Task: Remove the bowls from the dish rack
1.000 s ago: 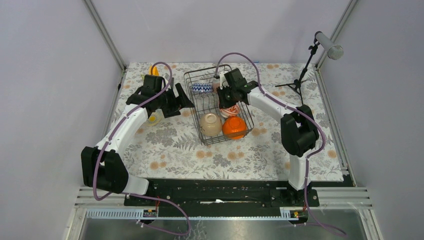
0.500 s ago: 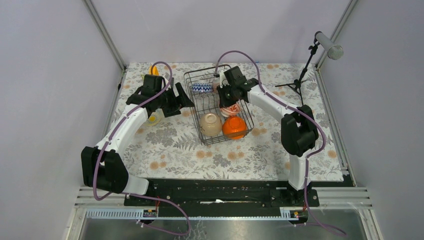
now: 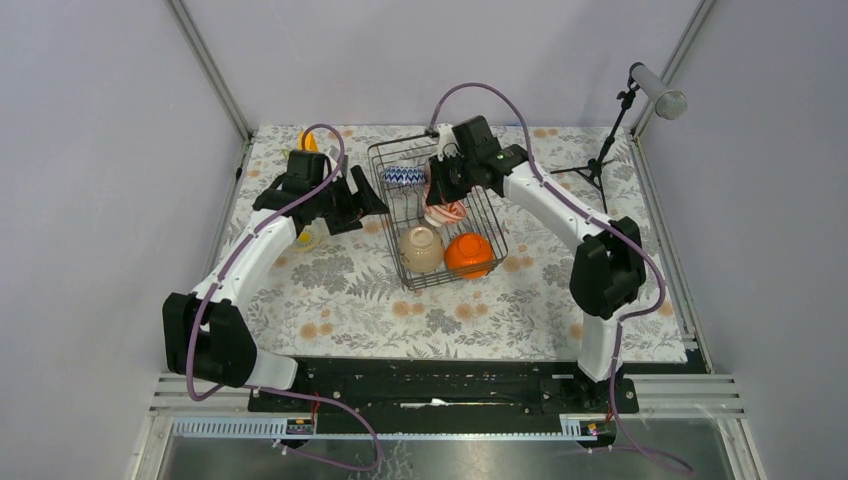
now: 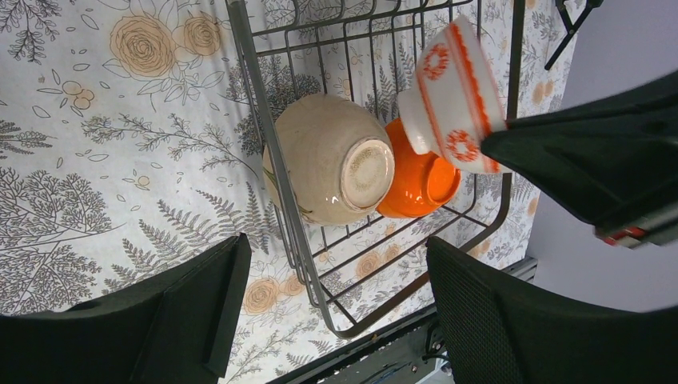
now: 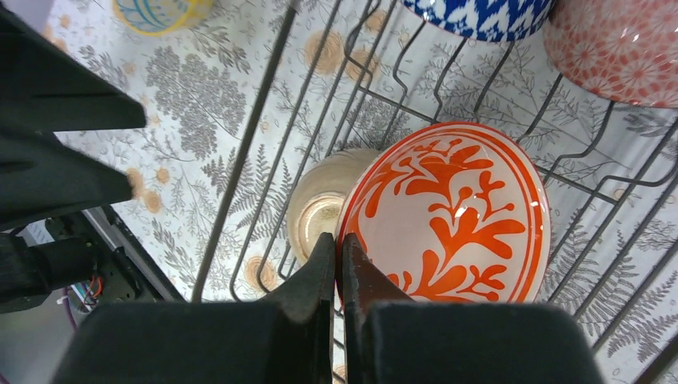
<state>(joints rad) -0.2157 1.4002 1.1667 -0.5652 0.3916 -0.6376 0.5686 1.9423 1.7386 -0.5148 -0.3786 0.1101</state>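
My right gripper is shut on the rim of the white bowl with red bands and holds it lifted above the black wire dish rack. The same bowl shows in the left wrist view. In the rack lie the beige bowl, the orange bowl, the blue-white bowl and the pink speckled bowl. My left gripper is open and empty, just left of the rack. A bowl with a yellow rim sits on the cloth under the left arm.
A floral cloth covers the table. A small orange object stands at the back left. A microphone stand stands at the back right. Frame posts rise at the back corners.
My right gripper has risen and moved back-left with the red-banded bowl, lifting it out of the rack. The left arm has stayed still.
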